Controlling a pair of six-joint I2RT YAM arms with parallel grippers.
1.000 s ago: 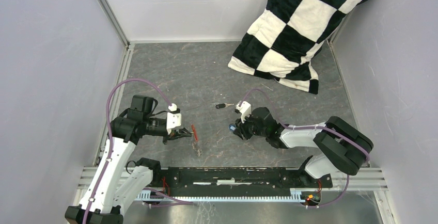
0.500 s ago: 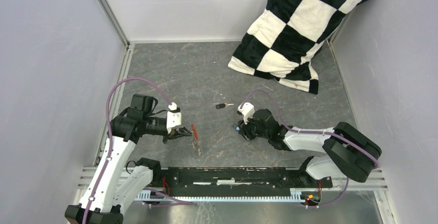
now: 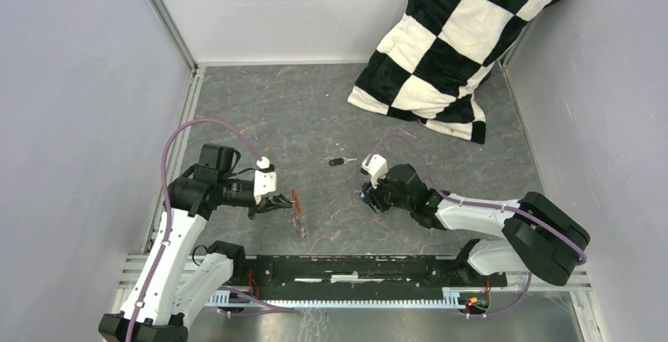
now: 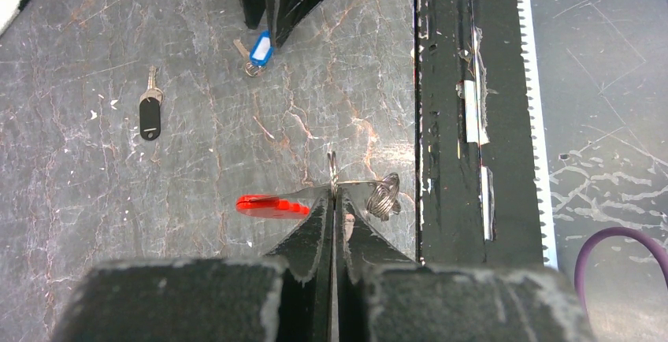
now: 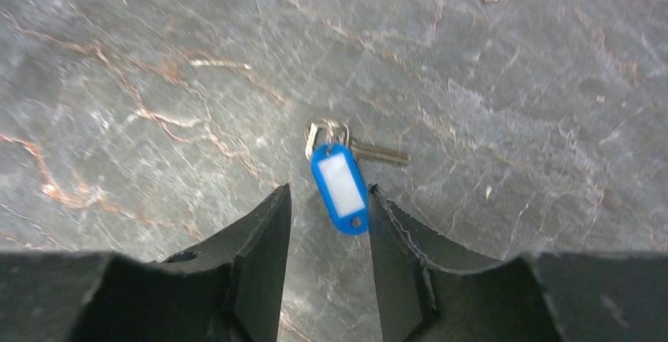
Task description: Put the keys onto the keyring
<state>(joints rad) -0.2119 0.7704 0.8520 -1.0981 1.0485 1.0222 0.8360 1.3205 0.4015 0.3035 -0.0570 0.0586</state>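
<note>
My left gripper is shut on the keyring, a thin grey wire loop standing up between the closed jaws. Its red tag sticks out to the left and a wire coil to the right. In the top view the left gripper hovers well above the table with the red tag at its tips. My right gripper is open over the blue-tagged key, which lies flat on the table between the fingertips, its tag close to the right finger. The black-headed key lies alone further back.
A black-and-white checkered cushion leans in the far right corner. A black rail runs along the near edge between the arm bases. Grey walls close in the left, back and right sides.
The right gripper's jaws have spread wider around the blue-tagged key and its arm has shifted a little. The left gripper and keyring have stayed still.
</note>
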